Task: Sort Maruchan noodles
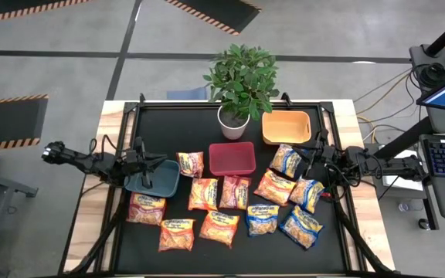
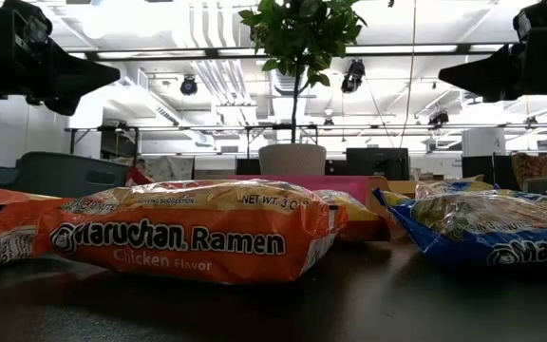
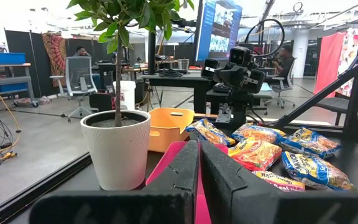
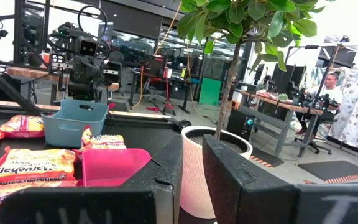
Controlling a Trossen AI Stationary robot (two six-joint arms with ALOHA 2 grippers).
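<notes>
Maruchan noodle packets lie flat on the black table. The orange ones [image 1: 203,194] sit mostly left and centre, the blue-and-yellow ones [image 1: 301,226] to the right. In the low view an orange chicken packet [image 2: 188,242] fills the front, with a blue one [image 2: 492,228] beside it. My left gripper [image 1: 147,164] [image 3: 199,177] hovers shut over the grey-blue bin [image 1: 153,179] and touches nothing. My right gripper [image 1: 313,160] [image 4: 192,180] hovers above the right-hand packets with a narrow gap between its fingers and holds nothing.
A red bin [image 1: 232,158] stands mid-table and an orange bin [image 1: 287,127] at the far right. A potted plant in a white pot [image 1: 233,120] stands at the far edge behind the red bin. Bare table shows along the near edge [image 1: 230,262].
</notes>
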